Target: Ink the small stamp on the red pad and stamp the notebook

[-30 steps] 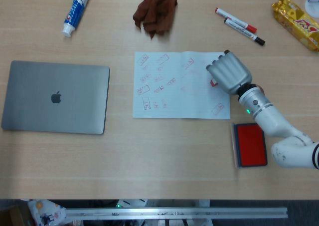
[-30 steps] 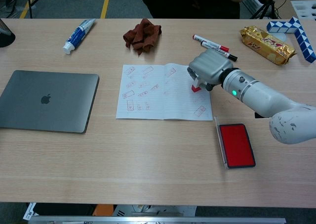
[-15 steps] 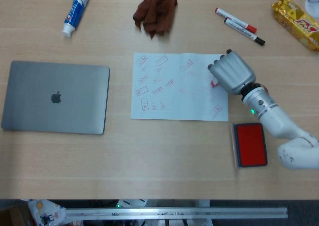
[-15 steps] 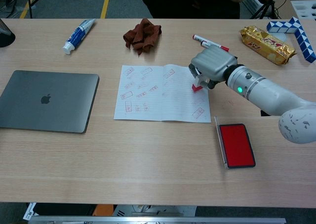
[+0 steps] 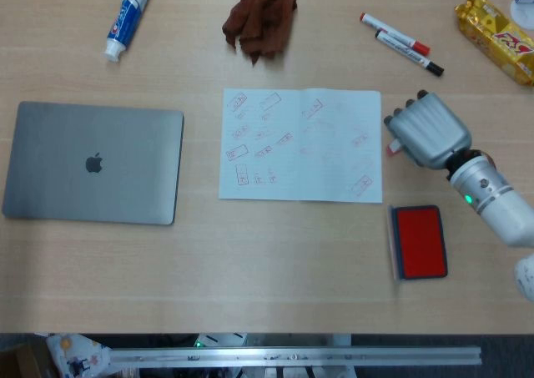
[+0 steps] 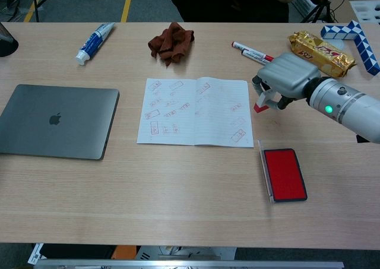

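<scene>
One right hand (image 6: 286,79) grips small stamp (image 6: 259,107) underneath, just beside notebook (image 6: 196,111).

One laptop (image 5: 93,163); one notebook (image 5: 300,144); two markers (image 5: 400,42); one red pad (image 5: 419,241).
</scene>
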Controlling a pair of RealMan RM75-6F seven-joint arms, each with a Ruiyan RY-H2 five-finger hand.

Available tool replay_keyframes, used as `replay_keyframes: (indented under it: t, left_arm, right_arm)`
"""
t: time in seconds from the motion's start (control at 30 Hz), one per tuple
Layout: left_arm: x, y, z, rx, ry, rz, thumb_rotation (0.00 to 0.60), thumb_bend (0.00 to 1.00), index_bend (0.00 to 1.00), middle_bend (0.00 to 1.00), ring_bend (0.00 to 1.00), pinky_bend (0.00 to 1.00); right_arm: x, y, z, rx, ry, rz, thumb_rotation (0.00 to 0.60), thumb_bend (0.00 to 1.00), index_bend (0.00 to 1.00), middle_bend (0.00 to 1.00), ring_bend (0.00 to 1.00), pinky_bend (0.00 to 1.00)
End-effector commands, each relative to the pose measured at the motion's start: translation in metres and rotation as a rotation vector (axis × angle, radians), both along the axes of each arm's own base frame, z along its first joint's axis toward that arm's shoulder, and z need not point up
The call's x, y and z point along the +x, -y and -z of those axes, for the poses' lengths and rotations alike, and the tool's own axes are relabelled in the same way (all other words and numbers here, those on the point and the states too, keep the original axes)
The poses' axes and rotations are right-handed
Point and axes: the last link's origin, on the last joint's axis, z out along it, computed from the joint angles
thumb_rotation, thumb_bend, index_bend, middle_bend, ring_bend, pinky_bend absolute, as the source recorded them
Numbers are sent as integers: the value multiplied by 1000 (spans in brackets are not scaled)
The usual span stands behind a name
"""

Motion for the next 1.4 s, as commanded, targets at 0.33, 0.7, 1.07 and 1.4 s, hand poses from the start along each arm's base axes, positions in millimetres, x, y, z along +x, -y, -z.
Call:
replay_keyframes:
  t: [0.33, 0.7, 1.07, 1.4]
  left_arm:
    - [-1, 1, -1, 0, 4, 0, 600, 286, 0, 0, 0, 43]
    - [-5, 4, -1, 1, 8, -13, 600, 286, 0, 0, 0, 43]
    - [-6, 4, -1, 3, 9, -13, 600, 286, 0, 0, 0, 43]
    - [-6, 3, -1, 1, 8, -11, 600, 286, 0, 0, 0, 43]
  right_arm:
    - [-24, -10, 7, 3, -57, 7, 600, 416, 779, 572, 471, 429]
    - [-26, -15, 14, -3, -74, 2, 600, 327, 680, 516, 421, 414]
    - [-28, -18, 15, -10, -71, 2, 600, 245, 602, 486, 399, 403]
    - [-30, -18, 19, -5, -68, 17, 600, 208, 563, 469, 393, 388]
